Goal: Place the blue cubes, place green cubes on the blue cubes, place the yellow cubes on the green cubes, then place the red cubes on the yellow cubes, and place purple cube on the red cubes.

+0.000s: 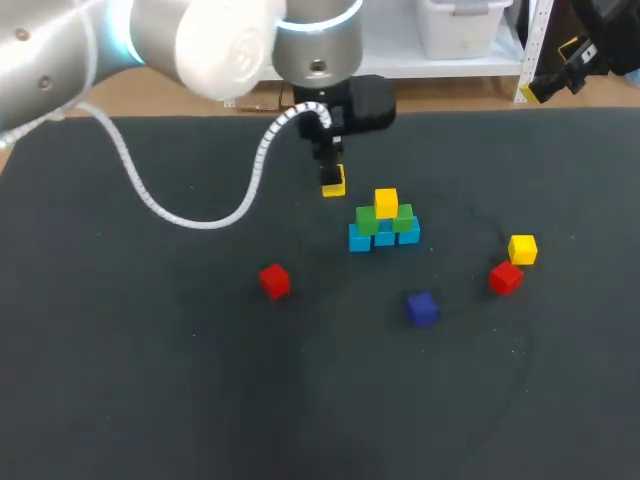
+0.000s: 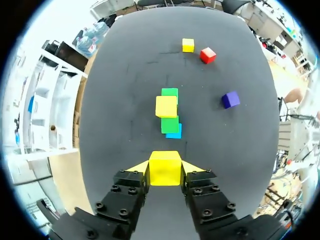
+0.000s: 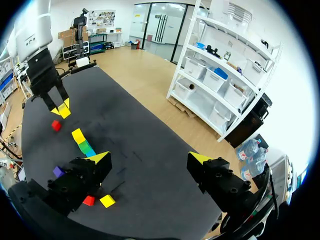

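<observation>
My left gripper (image 2: 165, 166) is clamped on the held yellow cube (image 2: 164, 171), a finger pressing each side. Just ahead stands the stack: blue cubes (image 1: 383, 238) at the base, green cubes (image 1: 368, 221) on them, and the top yellow cube (image 1: 386, 202). Beyond lie the purple cube (image 2: 230, 99), then a red cube (image 2: 207, 55) beside the loose yellow cube (image 2: 188, 45). A second red cube (image 1: 274, 281) sits well apart on the table (image 1: 150, 380). My right gripper (image 3: 150, 159) is spread wide, holding nothing.

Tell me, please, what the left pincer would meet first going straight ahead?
Likely the cube stack, at its near end; depth is unclear, so the held yellow cube might touch the table first.
</observation>
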